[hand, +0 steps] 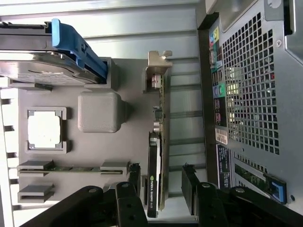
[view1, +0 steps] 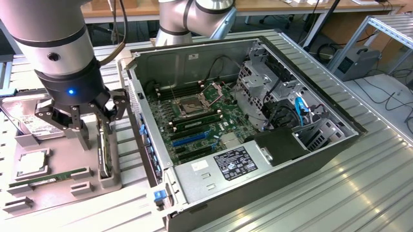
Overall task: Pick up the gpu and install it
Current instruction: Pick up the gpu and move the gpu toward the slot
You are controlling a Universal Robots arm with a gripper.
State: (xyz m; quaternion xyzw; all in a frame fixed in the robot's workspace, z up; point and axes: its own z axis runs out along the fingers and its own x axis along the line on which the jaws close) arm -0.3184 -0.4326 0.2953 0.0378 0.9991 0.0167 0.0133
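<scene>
**Open gripper poised over graphics card**
The black robot gripper (hand: 162,185), fingers spread wide, straddles the thin black gpu (hand: 156,156) with its silvery end bracket. The card stands on edge in a grey plastic parts tray (view1: 110,182), beside a green memory stick (view1: 55,176). Beyond lies an open grey computer case (view1: 187,63).

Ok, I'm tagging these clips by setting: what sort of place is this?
Likely a robotics lab or workshop: an open desktop computer case lies on an aluminium-slat bench beside a grey parts fixture, with wooden desks behind.
</scene>
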